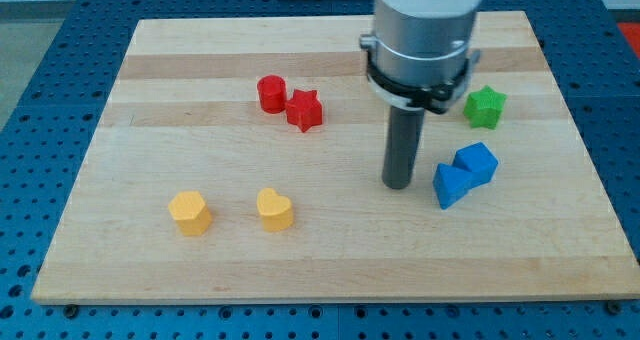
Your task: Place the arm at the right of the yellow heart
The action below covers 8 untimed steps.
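The yellow heart (274,209) lies on the wooden board (330,250) at the lower left of centre. A second yellow block (189,212), roughly hexagonal, lies to its left. My tip (398,185) is the lower end of the dark rod under the grey arm body, and it rests on the board well to the right of the yellow heart and slightly higher in the view. It stands just left of two blue blocks (465,174) that touch each other, with a small gap between tip and blocks.
A red cylinder (271,93) and a red star (305,110) sit side by side at the upper middle. A green star (485,106) lies at the upper right. The blue perforated table (50,140) surrounds the board.
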{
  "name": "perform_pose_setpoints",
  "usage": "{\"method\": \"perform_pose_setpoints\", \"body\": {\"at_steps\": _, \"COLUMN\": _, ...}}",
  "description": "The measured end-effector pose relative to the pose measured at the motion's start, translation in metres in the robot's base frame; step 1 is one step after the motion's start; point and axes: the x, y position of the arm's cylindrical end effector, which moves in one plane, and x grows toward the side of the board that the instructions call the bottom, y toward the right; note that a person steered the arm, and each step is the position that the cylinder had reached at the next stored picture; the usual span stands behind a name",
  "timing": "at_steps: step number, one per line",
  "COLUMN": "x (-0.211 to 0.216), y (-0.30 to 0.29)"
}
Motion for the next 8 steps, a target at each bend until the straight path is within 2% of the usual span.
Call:
{"method": "perform_pose_setpoints", "body": {"at_steps": 1, "x": 0.014, "y": 0.008}}
{"method": "perform_pose_setpoints", "body": {"at_steps": 8, "x": 0.034, "y": -0.068}}
